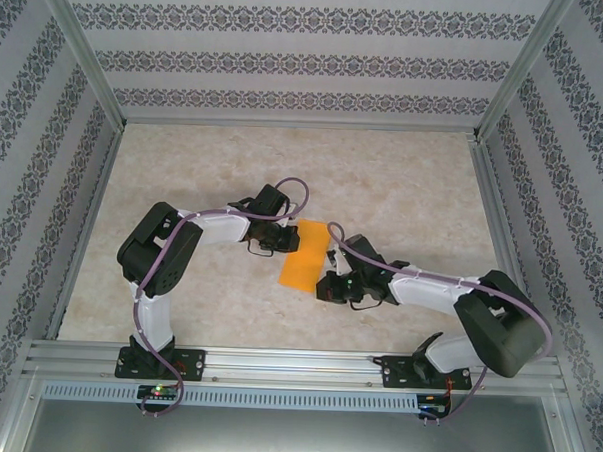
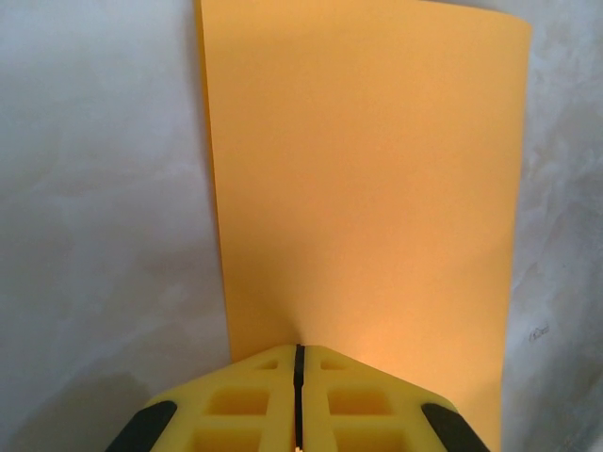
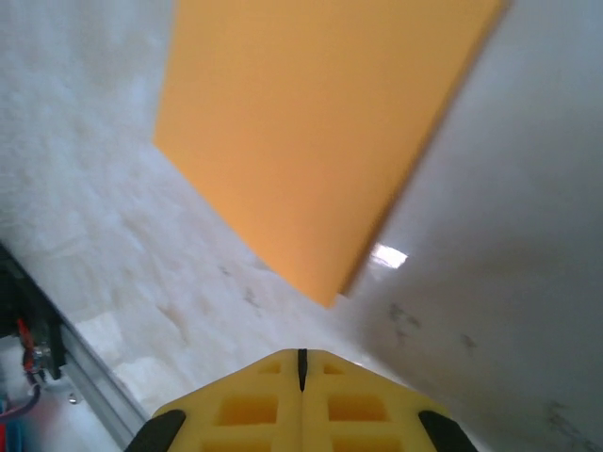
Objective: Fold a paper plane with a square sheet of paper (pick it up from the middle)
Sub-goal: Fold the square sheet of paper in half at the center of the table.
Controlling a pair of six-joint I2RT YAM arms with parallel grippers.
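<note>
1. The paper (image 1: 302, 254) lies flat on the table (image 1: 403, 190), near its middle, between my two grippers
2. It is plain bright orange with no marks, a narrow rectangle with straight edges and sharp corners; in the top view its long side leans a little to the right
3. My left gripper (image 1: 284, 239) sits at the paper's left long edge, toward the far end
4. From my left wrist the paper (image 2: 367, 179) stretches away from the left gripper (image 2: 299, 350). My fingers there are slightly open, with a thin dark seam between them and their tip at or on the sheet. I cannot tell whether any paper is nipped in that seam
5. My right gripper (image 1: 329, 285) is just beside the paper's near right corner
6. From my right wrist the paper (image 3: 320, 122) looks slightly blurred, and one corner points toward the right gripper (image 3: 301, 354) with bare table between them. Those fingers are clenched, holding nothing
</note>
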